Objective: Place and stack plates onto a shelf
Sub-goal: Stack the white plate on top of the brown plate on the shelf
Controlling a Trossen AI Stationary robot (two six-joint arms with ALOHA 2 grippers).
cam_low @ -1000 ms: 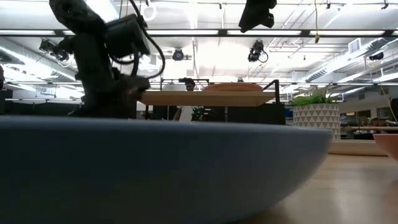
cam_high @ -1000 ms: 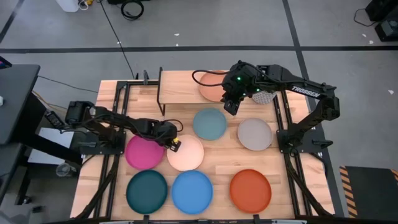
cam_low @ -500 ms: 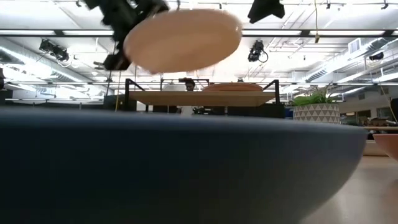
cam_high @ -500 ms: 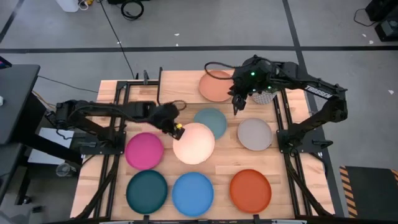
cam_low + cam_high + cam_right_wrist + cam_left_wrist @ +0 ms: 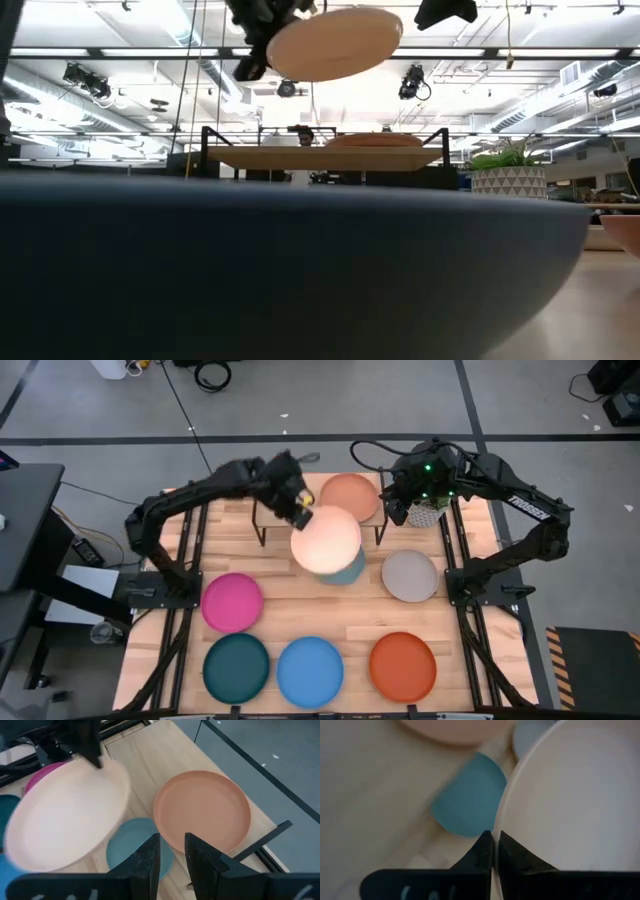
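My left gripper is shut on the cream plate, which it carries in the air beside the shelf. In the low view the cream plate hangs higher than the shelf board. The salmon plate lies flat on the board's right half. Under the cream plate the pale blue plate rests on the table, mostly hidden. My right gripper is open and hovers over the shelf's right end, touching nothing. Grey, magenta, dark teal, bright blue and orange plates lie flat on the table. My left gripper pinches the cream plate's rim between its two fingers, one on the plate's upper face and one beneath it. The fingers come from the table's left and far side. The plate is lifted clear and nearly level, sticking out from the fingers toward the table's right.
A white patterned planter stands at the shelf's right end, close to my right gripper. Black rails run along both sides of the table. In the low view the bright blue plate fills the foreground.
My left gripper has lifted the cream plate off the table beside the magenta plate and carried it up, right and toward the far edge, until it hangs over the pale blue plate by the shelf. My right gripper has drawn right and toward the far edge, away from the salmon plate.
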